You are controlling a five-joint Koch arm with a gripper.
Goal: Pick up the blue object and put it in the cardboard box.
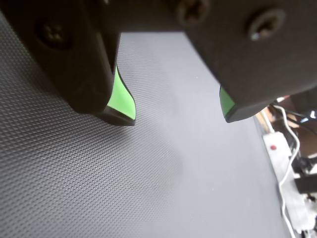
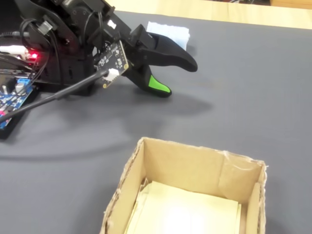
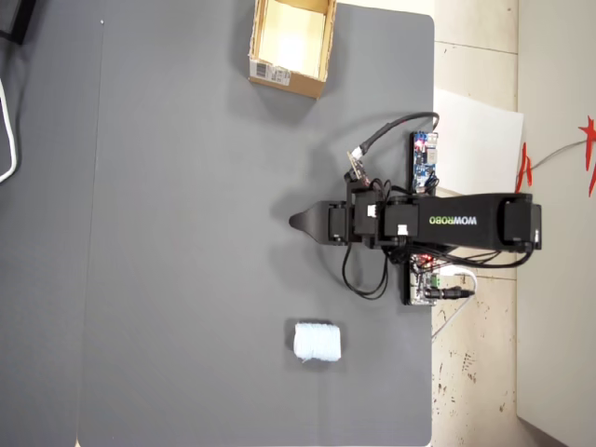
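Mat (image 3: pixel 186 279): dark grey textured sheet covering the table, bearing everything the task needs.

Arm (image 3: pixel 447 223): black, lying along the 3-to-9 o'clock line in the overhead view, base at the mat's 3 o'clock edge, tip reaching toward the middle.

Cardboard box (image 3: pixel 289 45): tan, open-topped, pale yellowish inside, at 12 o'clock on the mat in the overhead view, with a white label on the side facing the mat's middle. It stands well apart from the arm.

Gripper (image 1: pixel 178 114): released. The wrist view shows both green-lined jaws spread with bare mat between them; nothing is held. It hovers low over the mat (image 2: pixel 161 78).

Blue object (image 3: pixel 317 342): small pale roll at about 5 o'clock from the gripper tip in the overhead view, lying on the mat, well apart from the box. In the fixed view only a pale corner of it shows behind the jaws (image 2: pixel 170 31).

Axis: the overhead view shows a short blocky roll; its long axis seems to run 3 to 9 o'clock, though I cannot be sure.

Handling: looks soft, light, ribbed and unlikely to slip or break; it should squash a little under the jaws.

Hold: best taken across the middle of the rounded sides, jaws square to the axis.
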